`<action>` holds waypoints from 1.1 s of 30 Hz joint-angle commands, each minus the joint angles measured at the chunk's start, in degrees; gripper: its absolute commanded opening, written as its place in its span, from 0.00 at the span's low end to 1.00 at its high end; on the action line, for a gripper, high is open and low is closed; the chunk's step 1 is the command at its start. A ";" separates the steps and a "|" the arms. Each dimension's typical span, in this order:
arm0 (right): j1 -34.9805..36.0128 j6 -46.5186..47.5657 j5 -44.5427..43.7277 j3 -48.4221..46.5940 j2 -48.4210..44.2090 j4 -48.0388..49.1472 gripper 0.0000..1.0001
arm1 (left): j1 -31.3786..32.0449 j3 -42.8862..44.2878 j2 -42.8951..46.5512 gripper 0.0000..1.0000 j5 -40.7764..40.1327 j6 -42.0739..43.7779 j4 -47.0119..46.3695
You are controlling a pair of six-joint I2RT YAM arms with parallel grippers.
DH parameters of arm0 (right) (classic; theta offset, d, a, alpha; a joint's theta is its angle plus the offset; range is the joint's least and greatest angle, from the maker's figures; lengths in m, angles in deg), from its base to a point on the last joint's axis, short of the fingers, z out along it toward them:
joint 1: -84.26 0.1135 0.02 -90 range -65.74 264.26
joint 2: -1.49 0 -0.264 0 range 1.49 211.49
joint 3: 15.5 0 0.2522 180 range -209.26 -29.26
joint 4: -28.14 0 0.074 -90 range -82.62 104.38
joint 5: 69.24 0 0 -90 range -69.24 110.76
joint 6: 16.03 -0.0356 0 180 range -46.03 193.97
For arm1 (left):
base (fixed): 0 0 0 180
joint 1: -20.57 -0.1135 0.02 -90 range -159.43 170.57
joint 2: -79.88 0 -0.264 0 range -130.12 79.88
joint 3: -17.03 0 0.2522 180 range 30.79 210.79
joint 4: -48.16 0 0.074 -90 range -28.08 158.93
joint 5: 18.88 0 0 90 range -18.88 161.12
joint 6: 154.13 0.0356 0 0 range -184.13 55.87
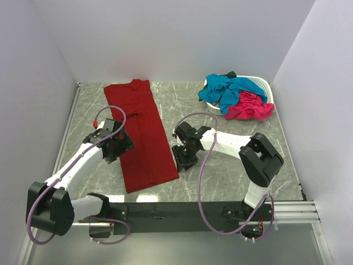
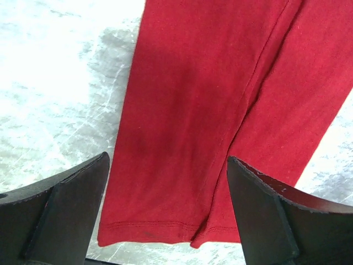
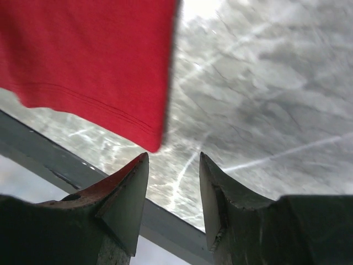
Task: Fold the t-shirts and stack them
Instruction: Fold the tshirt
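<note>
On the grey marble table [image 1: 231, 165] between white walls [image 1: 165, 38], you are holding the left gripper [image 2: 168, 163] wide open over the red shirt [image 1: 140, 138] and the right gripper [image 3: 174, 160] parted, empty, off its 5 o'clock corner, the shirt lying collar-12 to hem-6, teal shirt [image 1: 231, 88] and pink shirt [image 1: 251, 107] sitting in the basket [image 1: 263, 84] at 2.

I've got the left arm [image 1: 77, 163] stretched forward, left gripper [image 2: 168, 165] angled down, fingers [image 2: 71, 204] spread wide, nothing between. Right arm [image 1: 226, 142] bends leftward, right gripper [image 3: 174, 160] tipped down, fingers parted narrower, empty.
</note>
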 commanded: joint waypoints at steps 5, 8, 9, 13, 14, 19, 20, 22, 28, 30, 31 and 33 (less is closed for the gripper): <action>0.23 -1.82 2.56 -1.01 0.08 4.10 0.50 | 0.29 -0.65 2.93 0.94 -2.60 -2.00 1.87; 0.67 -2.52 2.39 -0.48 0.17 4.45 0.51 | 0.29 -1.17 3.98 0.94 -2.33 -2.35 2.13; 1.19 -2.78 2.22 -0.40 0.34 4.45 0.51 | 0.38 -1.35 4.16 0.94 -2.33 -2.44 2.22; 3.30 -4.01 0.37 -0.92 1.40 4.46 0.51 | 0.38 -2.14 5.04 0.94 -2.07 -2.44 2.48; 3.83 -4.54 -0.68 -1.27 2.44 4.11 0.51 | 0.38 -2.23 5.13 0.94 -1.98 -2.44 2.66; 5.33 -6.91 -4.55 -2.06 4.56 2.08 0.51 | 0.38 -1.18 5.65 0.95 -1.98 -1.56 3.98; 5.33 -7.61 -6.21 -1.98 4.39 1.82 0.51 | 0.38 -1.00 5.74 0.95 -2.07 -1.47 4.15; 5.24 -8.32 -7.36 -1.63 4.13 1.12 0.51 | 0.38 -0.65 6.00 0.95 -2.16 -1.38 4.42; 6.03 -8.94 -8.07 -1.45 5.70 1.03 0.49 | 0.38 -1.09 6.18 0.95 -1.89 -1.56 4.42; 6.90 -8.68 -7.81 -2.41 6.58 0.68 0.46 | 0.38 -1.44 6.36 0.95 -1.98 -1.73 4.42; 7.17 -8.33 -7.46 -2.76 7.37 0.59 0.43 | 0.38 -1.53 6.44 0.95 -2.07 -1.74 4.51; 7.87 -7.97 -6.93 -3.56 8.08 0.32 0.36 | 0.38 -1.88 6.62 0.95 -2.16 -1.74 4.59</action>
